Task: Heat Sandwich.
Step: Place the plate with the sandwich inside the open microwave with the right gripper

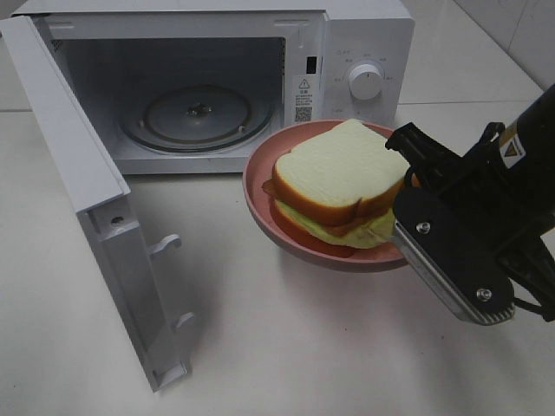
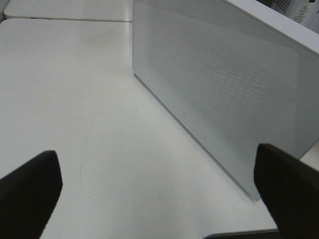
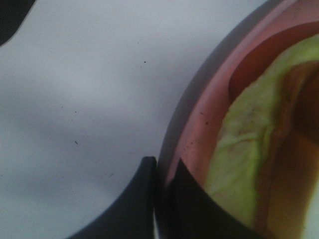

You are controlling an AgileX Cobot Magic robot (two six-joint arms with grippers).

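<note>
Right wrist view, right gripper [image 3: 162,165] pinched on pink plate [image 3: 199,129] rim — sandwich [image 3: 234,169] aboard, left gripper [image 2: 157,154] spread wide.

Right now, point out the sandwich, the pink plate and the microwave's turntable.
sandwich [image 1: 342,169], exterior high view, top bread slice.
pink plate [image 1: 253,192], exterior high view, left rim.
turntable [image 1: 165,123], exterior high view, glass surface.

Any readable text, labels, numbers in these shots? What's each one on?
Nothing reads clearly enough to quote.
On the microwave front, a sticker: warning triangle and square code, print too small to read.
Around the dial: small marks, too small to read.
On the right arm, a yellow label: a symbol only, blurred.
On the plate and sandwich: no text.
</note>
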